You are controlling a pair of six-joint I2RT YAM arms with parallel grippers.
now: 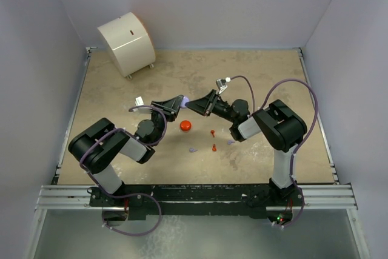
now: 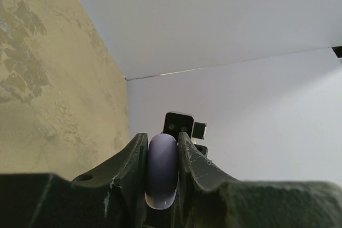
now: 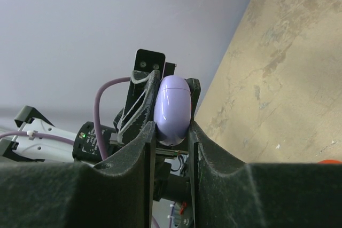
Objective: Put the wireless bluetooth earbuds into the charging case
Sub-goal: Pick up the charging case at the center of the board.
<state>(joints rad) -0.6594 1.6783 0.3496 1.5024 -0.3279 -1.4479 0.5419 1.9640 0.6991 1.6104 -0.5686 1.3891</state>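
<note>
Lilac case (image 3: 172, 109) in mid-air, clamped by both left gripper (image 1: 180, 102) and right gripper (image 1: 201, 104). Earbuds (image 1: 214, 147) lie on the table (image 1: 151, 77) at 6 o'clock. Risk: opposed pulls could twist the case free and drop it.

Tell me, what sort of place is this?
Probably a robotics lab test cell: plain white walls box in a stone-patterned table, a left arm and a right arm are bolted to a metal rail, with tiny earbuds and a lilac case as props.
</note>
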